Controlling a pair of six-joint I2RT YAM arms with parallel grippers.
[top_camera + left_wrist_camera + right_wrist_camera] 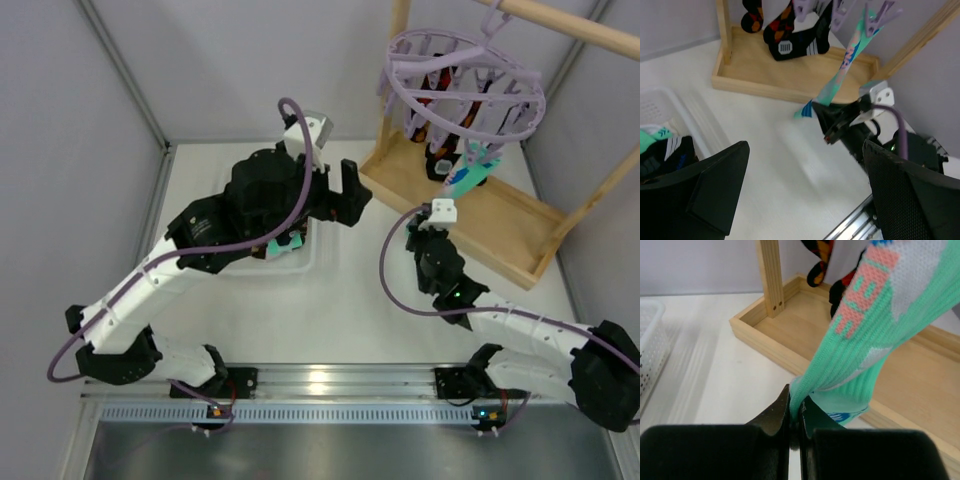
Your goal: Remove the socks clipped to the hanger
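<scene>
Contact exists between the right gripper (795,412) and a mint-green knitted sock (855,355). We see the two black fingers pressed together on the sock's lower end, just in front of the near rim of the light wooden frame with tray base (505,228). From that pinch point the mint-green knitted sock runs upward at a slant, stretched straight, to a lavender clip peg (875,14) on the round lavender plastic hanger (465,85). The hanger hangs by its hook from the frame's wooden crossbar (570,27), above the tray. We count further socks dangling from its pegs. Black socks with red-orange diamonds (782,20) hang beside a dark navy sock with white stripes (800,47), and their toes are close above the tray floor. The left gripper (805,192) is spread wide with nothing between its fingers. It is held above the white worktop (345,315), between the tray and a white plastic basket (660,107). We see black and mint fabric (665,150) lying inside that basket, at the left of the left wrist view. The two grippers are apart, with the right one nearer the tray.
</scene>
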